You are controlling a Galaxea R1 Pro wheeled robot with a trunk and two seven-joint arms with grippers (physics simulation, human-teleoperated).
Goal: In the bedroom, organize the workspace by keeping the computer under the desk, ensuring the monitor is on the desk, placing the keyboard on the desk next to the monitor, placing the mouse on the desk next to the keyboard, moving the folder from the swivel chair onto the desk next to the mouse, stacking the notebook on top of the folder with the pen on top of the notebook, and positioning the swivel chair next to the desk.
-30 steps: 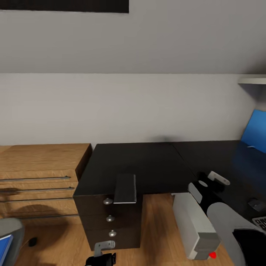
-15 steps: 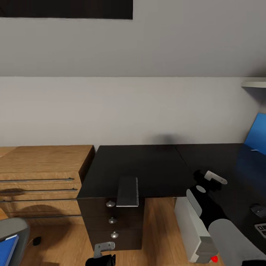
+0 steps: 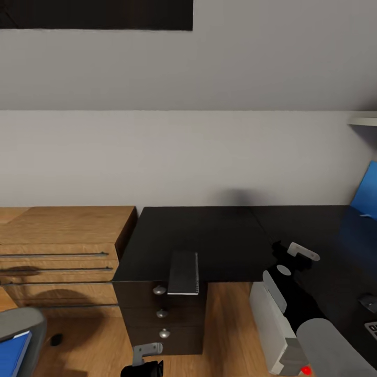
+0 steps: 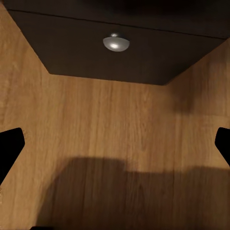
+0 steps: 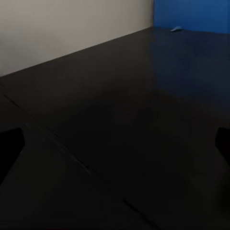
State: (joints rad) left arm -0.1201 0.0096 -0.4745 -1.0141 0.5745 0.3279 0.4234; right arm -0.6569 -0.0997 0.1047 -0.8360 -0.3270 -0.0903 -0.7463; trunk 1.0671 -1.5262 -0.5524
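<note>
The notebook lies lengthwise off the desk edge, nearer my left gripper; both grippers wide, empty.

Flat, even, soft render light, moderately dim. Grey wall evenly lit, with a faint dark smudge shadow just above the counter. Counter top matt black, little detail, faint blue reflection at its right end. Soft blurry shadows on the wood floor and wooden shelf unit. Slightly soft, compression-blurred edges; no glare.
</note>
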